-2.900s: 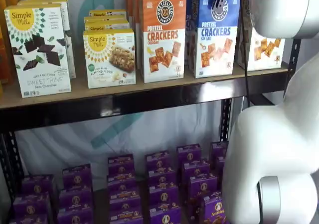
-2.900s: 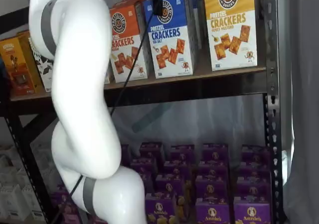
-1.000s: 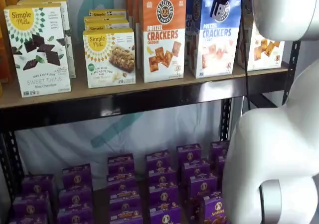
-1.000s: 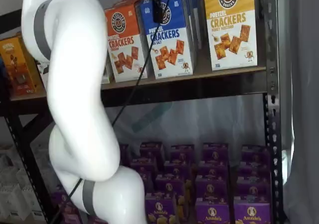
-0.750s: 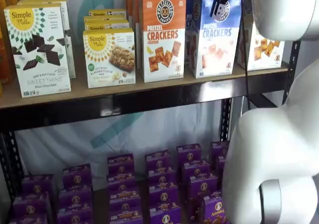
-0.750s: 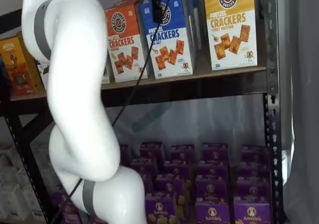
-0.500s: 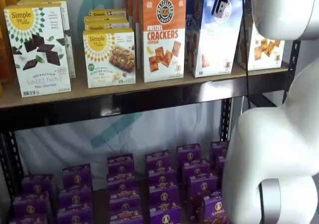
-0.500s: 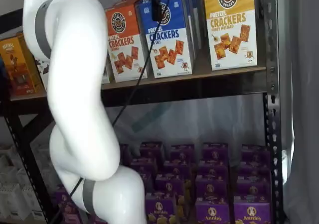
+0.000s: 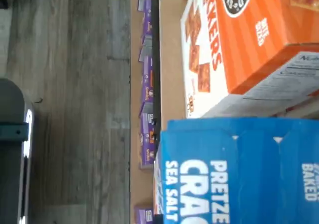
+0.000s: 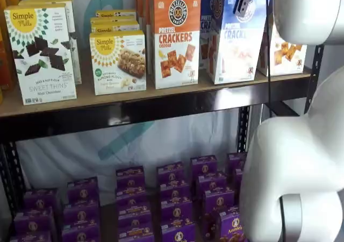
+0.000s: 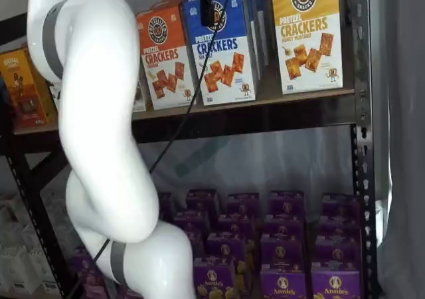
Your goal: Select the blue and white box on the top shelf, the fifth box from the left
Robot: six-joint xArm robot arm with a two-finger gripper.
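The blue and white box [image 10: 235,40] stands on the top shelf [image 10: 107,99], turned and tipped out of its row, between the orange Cheddar box [image 10: 174,37] and a yellow-topped box [image 10: 285,51]. It also shows in a shelf view [image 11: 222,53] and fills the lower right of the wrist view [image 9: 234,174]. My gripper [image 10: 244,4] hangs from above with its black fingers closed on the box's top edge. It shows too in a shelf view [image 11: 207,8], with one finger lying over the box's front face.
More blue boxes stand behind the held one. Simple Mills boxes [image 10: 43,51] stand to the left on the shelf. Several small purple boxes [image 10: 172,199] fill the level below. My white arm [image 11: 99,133] stands in front of the shelves. A black upright [image 11: 362,113] stands at the right.
The blue and white box has turned and tipped forward out of its row, its front face now angled, with my gripper moving along at its top. The other boxes have not moved.
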